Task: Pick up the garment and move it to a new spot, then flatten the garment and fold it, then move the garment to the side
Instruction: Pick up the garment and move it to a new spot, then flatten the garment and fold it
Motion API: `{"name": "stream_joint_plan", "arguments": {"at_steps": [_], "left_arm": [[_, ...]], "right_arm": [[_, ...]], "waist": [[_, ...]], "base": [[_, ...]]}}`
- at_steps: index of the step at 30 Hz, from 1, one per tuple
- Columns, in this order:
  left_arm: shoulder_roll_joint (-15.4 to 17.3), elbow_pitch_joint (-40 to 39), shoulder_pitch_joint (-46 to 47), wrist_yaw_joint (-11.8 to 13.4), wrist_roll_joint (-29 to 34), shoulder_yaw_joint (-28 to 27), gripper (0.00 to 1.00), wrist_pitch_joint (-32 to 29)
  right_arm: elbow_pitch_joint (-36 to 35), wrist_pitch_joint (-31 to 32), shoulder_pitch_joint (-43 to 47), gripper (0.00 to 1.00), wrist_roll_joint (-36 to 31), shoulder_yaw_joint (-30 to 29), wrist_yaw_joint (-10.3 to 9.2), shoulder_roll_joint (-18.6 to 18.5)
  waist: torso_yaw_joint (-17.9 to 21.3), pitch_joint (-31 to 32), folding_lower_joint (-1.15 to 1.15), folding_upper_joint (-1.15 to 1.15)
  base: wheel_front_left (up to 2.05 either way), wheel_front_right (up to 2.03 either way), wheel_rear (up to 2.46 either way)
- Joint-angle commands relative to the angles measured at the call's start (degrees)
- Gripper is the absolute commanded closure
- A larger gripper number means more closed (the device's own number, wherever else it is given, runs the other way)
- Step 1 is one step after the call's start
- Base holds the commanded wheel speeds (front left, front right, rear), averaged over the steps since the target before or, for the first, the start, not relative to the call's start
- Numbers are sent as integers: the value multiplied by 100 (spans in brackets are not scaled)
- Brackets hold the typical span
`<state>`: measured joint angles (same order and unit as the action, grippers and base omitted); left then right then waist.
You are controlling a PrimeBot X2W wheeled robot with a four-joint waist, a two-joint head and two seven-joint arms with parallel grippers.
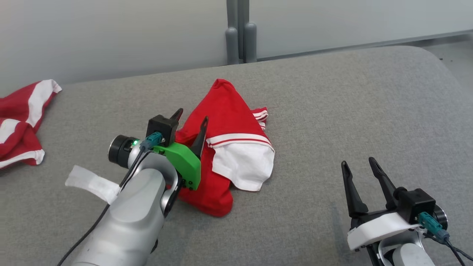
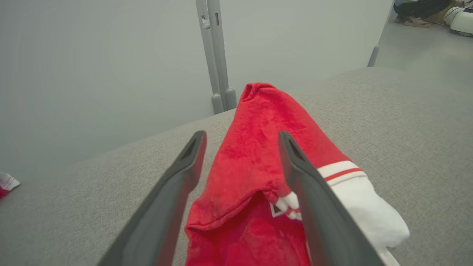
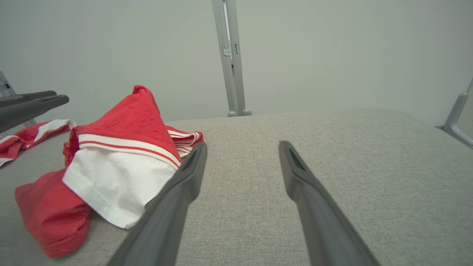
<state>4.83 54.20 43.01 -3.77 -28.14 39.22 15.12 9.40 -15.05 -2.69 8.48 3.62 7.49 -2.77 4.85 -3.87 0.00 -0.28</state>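
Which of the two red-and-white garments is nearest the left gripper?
The crumpled garment at centre, right by the left gripper; the other garment lies apart at the left edge.

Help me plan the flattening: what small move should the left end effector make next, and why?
Probably lower the open left end effector onto one edge of the crumpled red-and-white cloth garment and close: it lies bunched on the grey fabric surface, unheld.

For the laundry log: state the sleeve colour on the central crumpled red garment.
White sleeve, red-striped band above; best in right wrist view.
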Motion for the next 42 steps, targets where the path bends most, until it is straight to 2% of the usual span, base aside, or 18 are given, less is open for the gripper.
{"name": "stream_joint_plan", "arguments": {"at_steps": [1,10,16,25,32,42], "left_arm": [[74,-136,-210,19,41,-66,0,3],[251,-1381,-1408,325,200,-566,0,4],[482,-2517,-2435,599,384,-1112,0,4],[649,-3733,-3614,967,584,-1838,0,3],[567,-4197,-4042,1033,694,-2083,0,3],[445,-4267,-3957,948,847,-2085,0,4]], "right_arm": [[1,-20,98,0,7,-44,0,-21],[-1,-20,260,0,56,-261,0,-20],[107,-20,226,0,100,-265,0,-22],[336,-20,171,0,93,-256,0,-20],[842,-20,-67,0,548,-146,0,-20],[2426,-9,-830,0,1477,439,0,-23]], "waist": [[-416,408,0,28],[-796,545,0,28],[-921,551,0,28],[-1054,543,0,28],[-1362,419,0,28],[-1967,132,0,28]], "base": [[0,0,0],[0,0,0],[0,0,0],[0,0,0],[0,0,0],[0,0,0]]}}
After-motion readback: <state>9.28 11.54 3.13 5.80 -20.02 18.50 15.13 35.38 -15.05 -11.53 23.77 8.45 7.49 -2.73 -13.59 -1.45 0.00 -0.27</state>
